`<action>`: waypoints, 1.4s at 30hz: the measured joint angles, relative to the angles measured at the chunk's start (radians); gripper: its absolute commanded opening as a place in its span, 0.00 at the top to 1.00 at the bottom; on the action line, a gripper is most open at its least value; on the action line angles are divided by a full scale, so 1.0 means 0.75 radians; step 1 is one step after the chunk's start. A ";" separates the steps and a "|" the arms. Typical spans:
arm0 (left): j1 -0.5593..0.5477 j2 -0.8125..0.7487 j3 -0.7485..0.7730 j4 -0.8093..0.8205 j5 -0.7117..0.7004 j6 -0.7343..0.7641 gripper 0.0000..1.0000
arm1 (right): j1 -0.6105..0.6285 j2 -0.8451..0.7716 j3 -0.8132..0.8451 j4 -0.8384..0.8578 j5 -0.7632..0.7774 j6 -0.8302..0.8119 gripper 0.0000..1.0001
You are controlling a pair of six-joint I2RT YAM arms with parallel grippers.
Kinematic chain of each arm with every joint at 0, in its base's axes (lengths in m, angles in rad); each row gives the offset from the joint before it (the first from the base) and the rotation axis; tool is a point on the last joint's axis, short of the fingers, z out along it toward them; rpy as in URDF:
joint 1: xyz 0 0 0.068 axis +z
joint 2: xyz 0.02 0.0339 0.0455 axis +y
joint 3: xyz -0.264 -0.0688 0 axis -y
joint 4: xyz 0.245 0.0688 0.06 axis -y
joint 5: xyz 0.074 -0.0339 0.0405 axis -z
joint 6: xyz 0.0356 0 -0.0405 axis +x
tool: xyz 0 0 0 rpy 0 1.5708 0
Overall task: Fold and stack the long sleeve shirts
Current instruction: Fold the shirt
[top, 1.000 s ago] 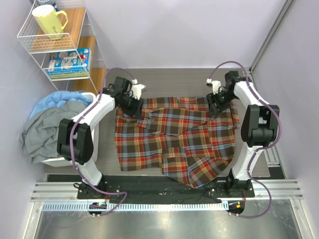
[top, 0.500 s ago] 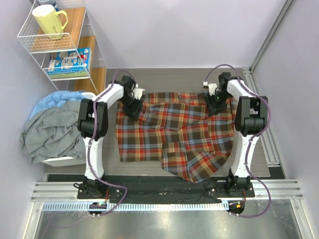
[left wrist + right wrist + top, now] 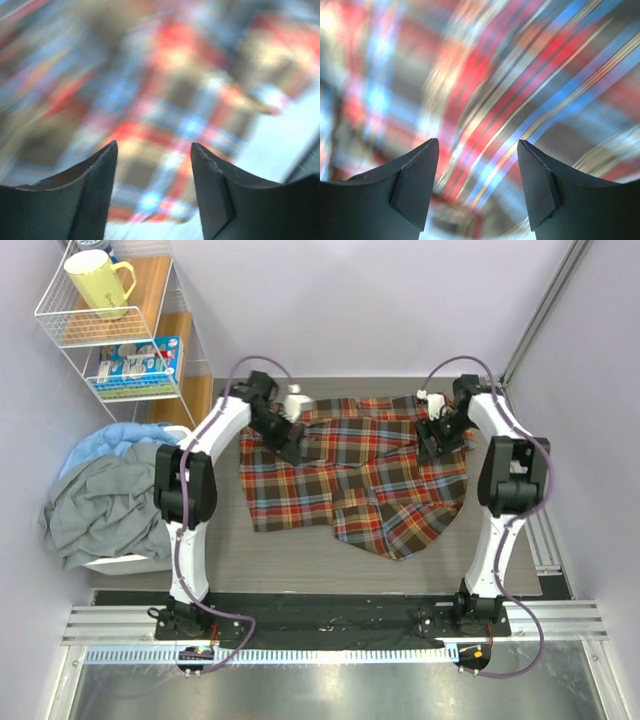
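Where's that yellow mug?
In the overhead view, the mug stands on the wire shelf, top tier, in the far left corner, behind the laundry pile.

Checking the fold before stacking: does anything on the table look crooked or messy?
Yes. The red, green-brown and yellow plaid flannel shirt lies skewed and rumpled on the grey table, with one pointed flap jutting toward the near right; not a tidy fold yet.

White left arm [image 3: 215,432] and right arm [image 3: 492,418], black joints, looping purple cables, dark wedge-shaped jaws.
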 measured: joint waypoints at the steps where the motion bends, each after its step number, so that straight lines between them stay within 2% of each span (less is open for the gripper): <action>1: -0.063 -0.047 -0.031 -0.005 0.038 0.027 0.37 | -0.003 -0.086 -0.086 -0.021 -0.020 -0.023 0.30; 4: -0.288 -0.134 -0.116 0.053 0.125 0.073 0.36 | -0.003 -0.335 -0.296 -0.074 -0.074 -0.106 0.29; 9: -0.567 -0.083 -0.175 0.175 0.175 0.100 0.32 | -0.003 -0.603 -0.543 -0.123 -0.117 -0.217 0.30; 17: -0.585 0.027 -0.182 0.321 0.086 0.124 0.30 | -0.011 -0.667 -0.823 -0.130 -0.144 -0.302 0.25; 24: -0.579 0.018 -0.286 0.483 0.050 0.135 0.29 | -0.011 -0.863 -1.019 -0.091 -0.148 -0.400 0.21; 26: -0.579 0.018 -0.293 0.485 0.052 0.137 0.34 | -0.011 -0.895 -1.037 -0.087 -0.151 -0.421 0.20; 27: -0.579 0.018 -0.293 0.489 0.052 0.137 0.39 | -0.011 -0.902 -1.041 -0.081 -0.153 -0.430 0.20; 28: -0.579 0.018 -0.293 0.491 0.054 0.140 0.52 | -0.011 -0.907 -1.047 -0.073 -0.154 -0.444 0.19; 30: -0.579 0.018 -0.292 0.490 0.067 0.145 0.64 | -0.011 -0.918 -1.068 -0.053 -0.153 -0.466 0.18; 31: -0.579 0.018 -0.292 0.489 0.079 0.151 0.77 | -0.012 -0.924 -1.082 -0.045 -0.152 -0.478 0.17; 33: -0.579 0.003 -0.304 0.489 0.116 0.162 0.88 | -0.016 -0.946 -1.115 -0.036 -0.146 -0.501 0.16; 34: -0.579 -0.017 -0.321 0.488 0.136 0.167 0.99 | -0.017 -0.962 -1.133 -0.034 -0.143 -0.515 0.16; 38: -0.580 -0.198 -0.424 0.431 0.249 0.215 1.00 | -0.019 -1.034 -1.189 -0.019 -0.136 -0.554 0.18; 41: -0.609 -0.390 -0.439 0.260 0.336 0.375 1.00 | -0.037 -1.024 -1.188 -0.003 -0.134 -0.556 0.21; 42: -0.632 -0.450 -0.437 0.192 0.356 0.457 0.80 | -0.050 -1.006 -1.177 -0.005 -0.136 -0.555 0.21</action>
